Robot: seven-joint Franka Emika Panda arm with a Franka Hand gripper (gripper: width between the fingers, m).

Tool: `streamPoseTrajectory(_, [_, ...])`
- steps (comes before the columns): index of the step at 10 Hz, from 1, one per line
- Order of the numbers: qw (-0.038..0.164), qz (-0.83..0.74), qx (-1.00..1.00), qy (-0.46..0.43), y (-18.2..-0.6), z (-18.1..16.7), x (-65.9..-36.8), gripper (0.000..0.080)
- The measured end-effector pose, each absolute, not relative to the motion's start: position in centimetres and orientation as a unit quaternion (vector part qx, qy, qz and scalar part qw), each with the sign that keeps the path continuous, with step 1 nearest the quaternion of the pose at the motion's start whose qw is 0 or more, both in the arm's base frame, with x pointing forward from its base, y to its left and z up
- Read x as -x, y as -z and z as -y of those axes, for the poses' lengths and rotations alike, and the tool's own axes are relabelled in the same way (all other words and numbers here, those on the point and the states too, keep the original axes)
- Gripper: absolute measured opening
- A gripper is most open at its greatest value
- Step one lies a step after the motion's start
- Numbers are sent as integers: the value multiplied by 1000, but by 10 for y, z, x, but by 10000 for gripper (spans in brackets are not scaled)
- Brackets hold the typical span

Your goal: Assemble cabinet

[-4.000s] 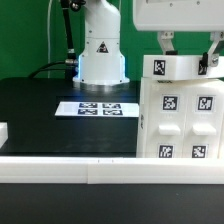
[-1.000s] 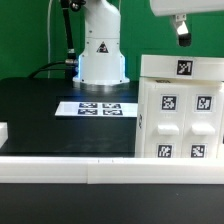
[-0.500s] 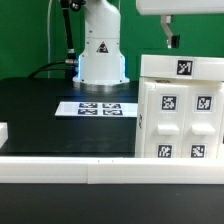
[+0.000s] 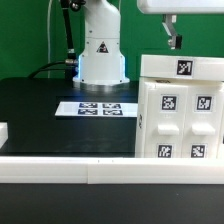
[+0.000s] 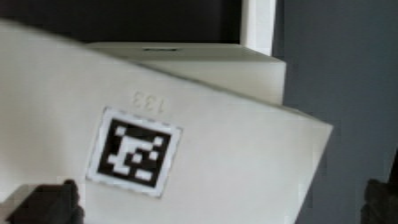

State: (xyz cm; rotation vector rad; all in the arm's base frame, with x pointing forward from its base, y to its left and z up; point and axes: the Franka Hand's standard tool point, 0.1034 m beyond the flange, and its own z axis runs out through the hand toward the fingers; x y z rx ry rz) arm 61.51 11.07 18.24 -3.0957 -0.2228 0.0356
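Observation:
The cabinet [image 4: 180,110] is a large white box with black-and-white tags, standing at the exterior view's right on the black table. A flat tagged panel [image 4: 183,67] lies on top of it. My gripper [image 4: 195,38] hangs just above that top panel, holding nothing; only one dark finger [image 4: 171,34] shows in the exterior view. In the wrist view the gripper [image 5: 222,205] is open, with the fingertips [image 5: 45,205] far apart over the white top panel [image 5: 214,120] and its tag [image 5: 137,150].
The marker board [image 4: 98,108] lies flat in the middle of the black table [image 4: 40,115]. The robot base [image 4: 100,50] stands behind it. A small white block [image 4: 3,130] sits at the left edge. A white rail [image 4: 90,172] runs along the front.
Four seconds ago the gripper was down around the cabinet's top panel. It has let go and risen, and shifted a little toward the exterior view's right. The cabinet has shifted very slightly left, and its top panel has turned.

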Motion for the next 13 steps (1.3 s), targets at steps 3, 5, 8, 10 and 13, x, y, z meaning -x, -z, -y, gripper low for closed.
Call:
streamPoseTrajectory(3, [20,184,983,-10,-181,-109,-615,797])
streamPoseTrajectory(5, [20,290,957,-9,-181,-109,-614,797])
streamPoseTrajectory(8, [21,426,905,-6,-178,-107,-614,797])
streamPoseTrajectory(10, [21,493,870,-6,-170,-99,-611,797])
streamPoseTrajectory(13, [22,505,863,-7,-158,-91,-604,797])
